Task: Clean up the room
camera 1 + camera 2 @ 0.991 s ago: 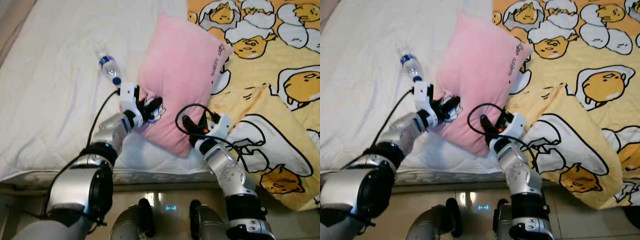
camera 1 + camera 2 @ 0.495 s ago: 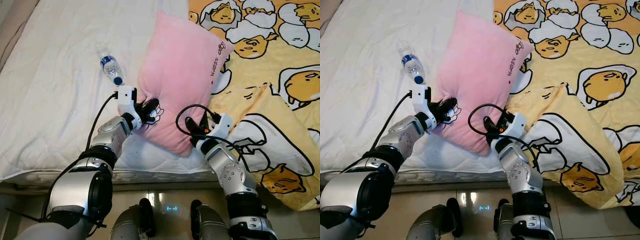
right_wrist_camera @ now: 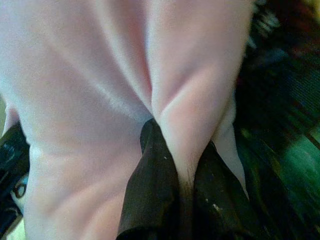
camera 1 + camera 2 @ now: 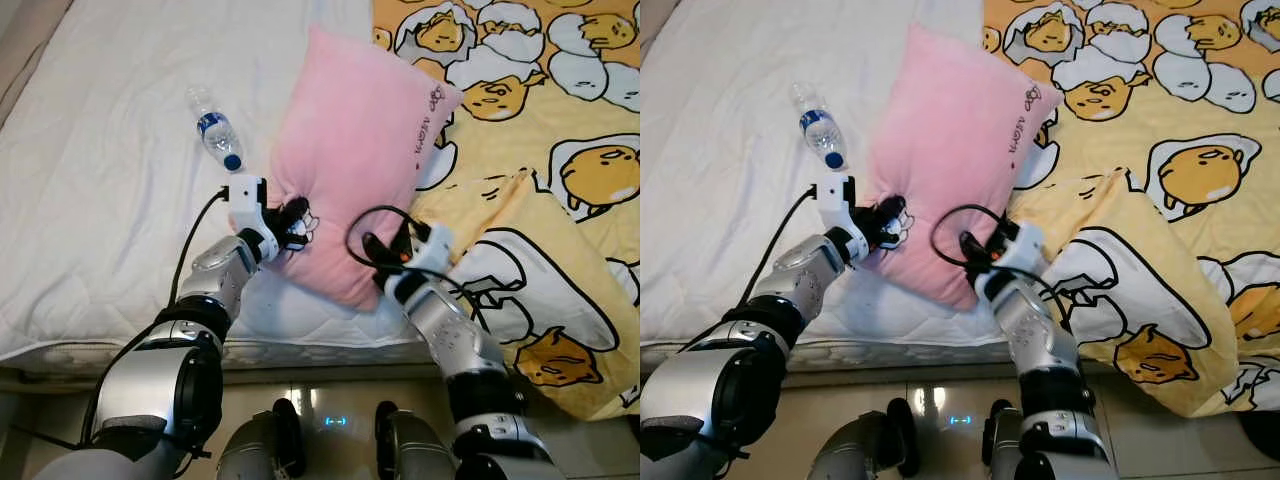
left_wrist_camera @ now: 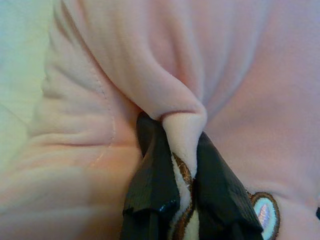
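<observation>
Left end effector (image 4: 297, 216) and right end effector (image 4: 378, 262) are both pinching folds of the soft pink plush pillow (image 4: 352, 150), holding it over the white-sheeted bed (image 4: 100, 200).

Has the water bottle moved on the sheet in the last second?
No. The water bottle lies on the white sheet, same gap to the pink pillow; the slight shift is the camera's.

Bedside, looking down

We see a bed (image 4: 90, 190) with a white quilted sheet on our left half and a yellow blanket (image 4: 560, 170) printed with cartoon eggs on our right, its near corner folded over. Below the mattress edge lies a glossy pale tiled floor (image 4: 340, 385) catching a small blue light. A strip of the bed's beige edge shows at far left.
</observation>
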`<state>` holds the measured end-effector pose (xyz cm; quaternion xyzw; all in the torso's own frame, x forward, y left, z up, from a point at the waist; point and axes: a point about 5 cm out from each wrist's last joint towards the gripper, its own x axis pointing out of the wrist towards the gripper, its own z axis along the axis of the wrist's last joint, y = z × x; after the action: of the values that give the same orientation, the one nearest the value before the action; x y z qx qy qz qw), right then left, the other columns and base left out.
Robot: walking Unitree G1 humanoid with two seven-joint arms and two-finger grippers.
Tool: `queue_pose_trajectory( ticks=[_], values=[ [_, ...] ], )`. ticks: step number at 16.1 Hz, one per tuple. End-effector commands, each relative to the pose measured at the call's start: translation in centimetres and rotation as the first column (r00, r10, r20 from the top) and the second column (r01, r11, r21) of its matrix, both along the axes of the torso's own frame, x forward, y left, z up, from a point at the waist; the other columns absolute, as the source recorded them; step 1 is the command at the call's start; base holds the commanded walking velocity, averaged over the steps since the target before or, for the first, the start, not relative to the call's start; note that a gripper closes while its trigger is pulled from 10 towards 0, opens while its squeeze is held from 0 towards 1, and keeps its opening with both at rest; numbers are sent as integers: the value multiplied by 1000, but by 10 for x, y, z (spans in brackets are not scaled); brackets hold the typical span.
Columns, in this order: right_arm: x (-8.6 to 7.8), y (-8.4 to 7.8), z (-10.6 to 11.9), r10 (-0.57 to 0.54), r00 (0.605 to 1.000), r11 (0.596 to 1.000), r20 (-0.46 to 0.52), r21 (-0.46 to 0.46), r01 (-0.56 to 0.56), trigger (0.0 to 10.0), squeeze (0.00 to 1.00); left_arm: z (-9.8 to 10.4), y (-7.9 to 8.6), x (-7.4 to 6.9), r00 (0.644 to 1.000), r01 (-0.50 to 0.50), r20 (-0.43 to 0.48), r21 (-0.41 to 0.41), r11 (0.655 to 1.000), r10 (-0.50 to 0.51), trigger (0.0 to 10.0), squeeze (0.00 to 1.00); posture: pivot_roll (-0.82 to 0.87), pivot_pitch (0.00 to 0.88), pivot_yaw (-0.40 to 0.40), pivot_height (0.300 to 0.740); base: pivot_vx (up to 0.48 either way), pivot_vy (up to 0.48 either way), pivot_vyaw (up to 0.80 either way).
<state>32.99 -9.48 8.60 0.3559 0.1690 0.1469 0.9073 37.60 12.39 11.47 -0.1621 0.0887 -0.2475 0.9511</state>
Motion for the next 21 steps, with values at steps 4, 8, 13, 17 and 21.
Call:
queue_pose_trajectory(
  ticks=[4,8,13,17,21],
  values=[
    [26,-21,38,-46,988,999,144,23,44,0,0,11,-6,0,996,48,82,-84,995,-41,0,0,-126,2,46,740,0,0,0],
    [47,-49,98,-64,918,985,391,-124,121,0,0,71,-2,14,950,12,312,-67,998,10,0,0,-59,0,20,740,0,0,0],
    [57,-67,117,-101,880,968,464,-159,195,0,0,100,20,13,898,-86,431,-39,996,94,0,0,-31,0,-7,740,0,0,0],
    [49,-63,93,-77,892,957,446,-219,192,0,0,90,18,11,906,-110,414,24,994,90,0,0,-52,0,1,740,0,360,0],
    [47,-73,88,-71,879,933,471,-281,226,0,0,79,17,13,915,-178,366,-8,984,168,0,0,-63,0,11,740,0,480,0]
  ],
)
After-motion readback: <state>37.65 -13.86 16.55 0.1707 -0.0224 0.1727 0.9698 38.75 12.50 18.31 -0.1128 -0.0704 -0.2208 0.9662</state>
